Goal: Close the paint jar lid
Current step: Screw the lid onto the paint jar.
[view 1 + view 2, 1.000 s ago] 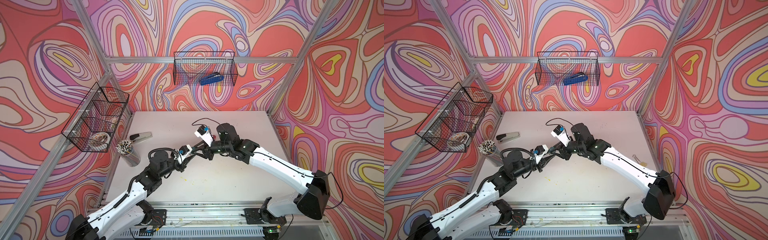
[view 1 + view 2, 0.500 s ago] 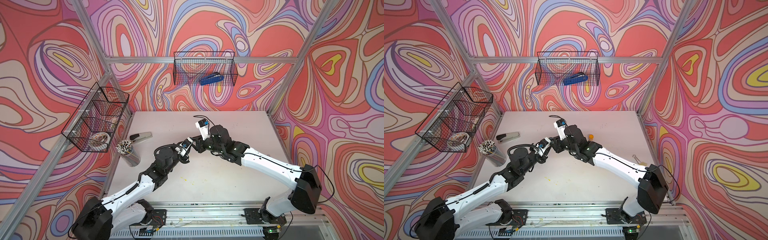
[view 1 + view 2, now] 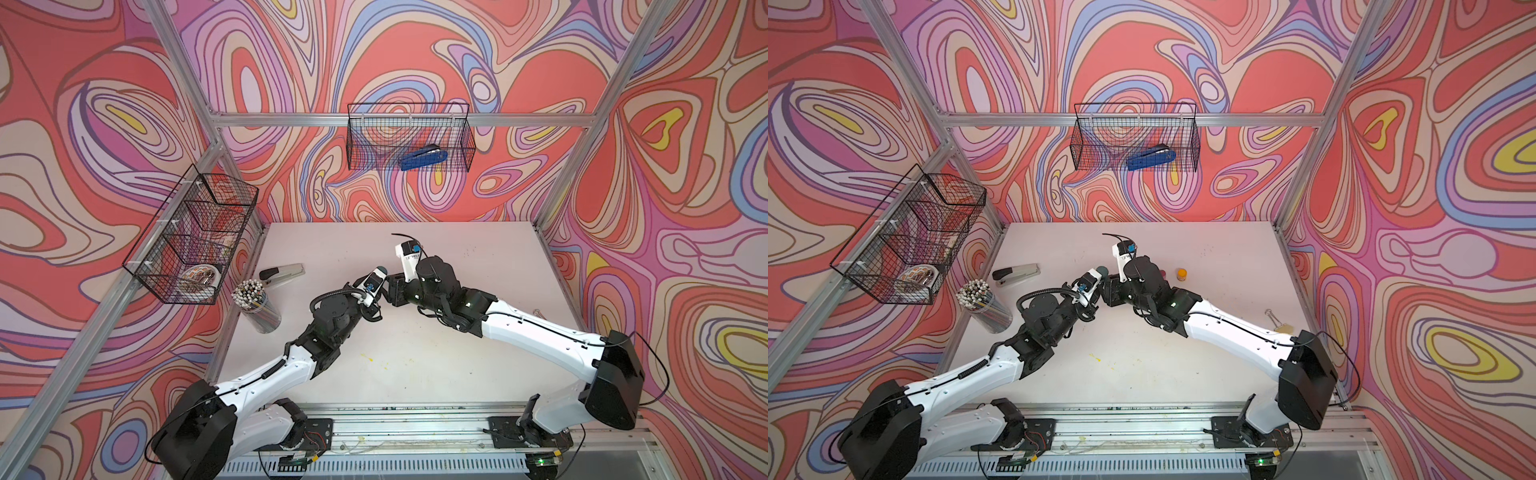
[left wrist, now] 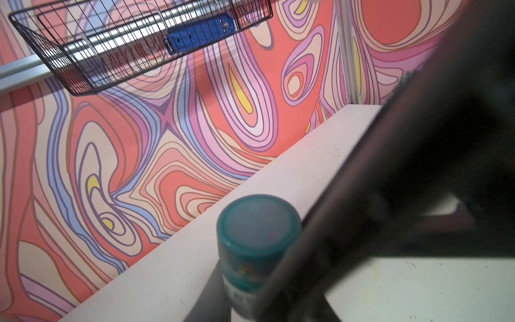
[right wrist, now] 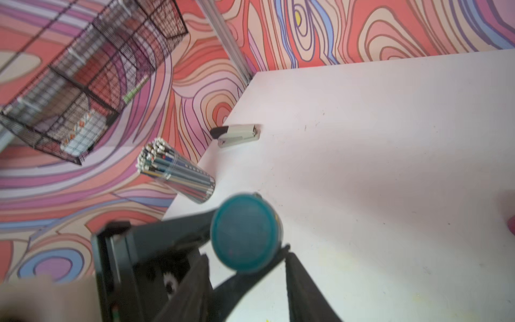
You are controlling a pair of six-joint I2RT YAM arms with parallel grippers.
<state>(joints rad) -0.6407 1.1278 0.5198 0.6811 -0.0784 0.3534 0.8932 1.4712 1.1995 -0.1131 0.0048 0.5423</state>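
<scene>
A clear plastic pencil cup (image 3: 258,305), packed with white-tipped pencils, stands at the robot's left edge of a pale matte surface (image 3: 415,365) flecked with yellow paint. Just behind the pencil cup, toward the back wall, lies a grey metal stapler (image 3: 282,272) with a black end. Above the pencil cup, a black wire side basket (image 3: 189,249) with dividers hangs on the wall. A wire back basket (image 3: 374,137) on the far wall holds a blue stapler (image 3: 424,160). Every wall is covered in swirling red, pink and lilac bands.

To the right of the pencil cup, near the middle of the surface, 2 black-and-white arms meet. The left claw (image 4: 237,292) is clamped tight on the body of the paint jar (image 4: 242,267), a small teal cylinder with a white-banded label. Its smooth, round teal lid (image 5: 245,232) sits on top. The right claw (image 5: 246,253) is partly open, its 2 dark fingers (image 5: 302,284) straddling the lid just beside the rim, with no clear grip. In both top views the wrist cameras hide most of the paint jar.

Farther right of the pencil cup, beyond the arms, stands an orange-lidded jar (image 3: 1181,273), and by the right edge lies a binder clip (image 3: 1277,318).
</scene>
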